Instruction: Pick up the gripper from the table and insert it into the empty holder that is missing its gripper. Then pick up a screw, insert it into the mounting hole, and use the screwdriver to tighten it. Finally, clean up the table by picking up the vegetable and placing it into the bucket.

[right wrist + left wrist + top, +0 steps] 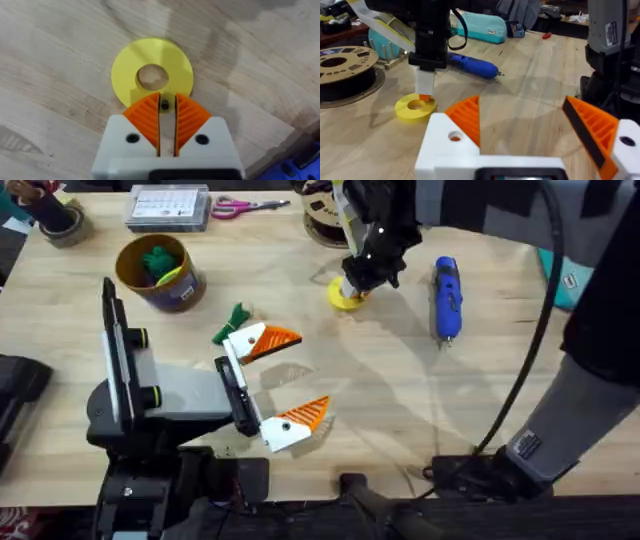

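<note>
My right gripper (pixel 350 288) points down over a yellow ring (pixel 347 297) at the table's far middle. In the right wrist view its orange pads (pixel 145 117) are pinched on a small black screw (pixel 164 104) at the ring's (pixel 150 75) edge. My left gripper (pixel 300 375) lies open near the front. Both its white blocks carry orange tips, and one block shows a round hole (pixel 455 136). A loose gripper and a bare holder are out of view. The blue screwdriver (pixel 447 298) lies right of the ring. The green vegetable (pixel 235 318) rests beside the left gripper's far finger. The yellow bucket (pixel 185 285) stands behind it.
The bucket holds a green bundle (pixel 157 262) with a yellow piece. A brown filament spool (pixel 322 222), pink scissors (pixel 245 207) and a clear parts box (pixel 168 207) line the back edge. A roll of tape (pixel 60 222) sits at the far left.
</note>
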Available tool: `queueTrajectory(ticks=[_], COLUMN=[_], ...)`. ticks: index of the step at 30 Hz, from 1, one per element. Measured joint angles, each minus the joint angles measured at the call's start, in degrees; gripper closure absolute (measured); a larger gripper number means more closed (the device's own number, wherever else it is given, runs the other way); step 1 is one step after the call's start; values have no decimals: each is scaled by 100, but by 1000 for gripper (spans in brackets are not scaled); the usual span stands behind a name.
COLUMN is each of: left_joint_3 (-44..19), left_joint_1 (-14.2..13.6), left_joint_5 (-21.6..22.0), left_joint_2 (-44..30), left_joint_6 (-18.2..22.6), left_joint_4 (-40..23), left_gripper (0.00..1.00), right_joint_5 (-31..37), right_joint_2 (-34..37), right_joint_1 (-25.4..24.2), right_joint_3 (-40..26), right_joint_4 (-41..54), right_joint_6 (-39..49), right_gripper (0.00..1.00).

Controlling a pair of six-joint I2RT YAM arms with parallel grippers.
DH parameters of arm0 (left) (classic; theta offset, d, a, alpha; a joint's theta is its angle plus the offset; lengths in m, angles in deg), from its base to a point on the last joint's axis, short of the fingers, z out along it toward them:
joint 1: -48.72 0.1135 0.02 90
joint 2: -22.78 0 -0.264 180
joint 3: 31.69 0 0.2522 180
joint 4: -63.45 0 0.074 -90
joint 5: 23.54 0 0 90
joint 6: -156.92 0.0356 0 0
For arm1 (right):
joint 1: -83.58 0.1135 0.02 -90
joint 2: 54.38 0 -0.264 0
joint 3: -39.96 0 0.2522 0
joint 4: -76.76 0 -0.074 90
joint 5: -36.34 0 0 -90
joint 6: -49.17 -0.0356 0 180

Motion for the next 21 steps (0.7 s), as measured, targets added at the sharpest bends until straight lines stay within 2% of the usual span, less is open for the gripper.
queueTrajectory(ticks=[9, 21], left_joint_3=[0, 0], left_joint_1=[0, 0], left_joint_5=[1, 0], left_joint_2=[1, 2], left_joint_6=[1, 0], left_joint_4=[0, 0], left_gripper=[16, 15], right_joint_5=[-2, -2], right_joint_2=[0, 0], right_joint_1=[0, 0], right_joint_3=[0, 0], right_joint_4=[-68, -69], right_joint_6=[-14, -20], right_gripper=[991, 995])
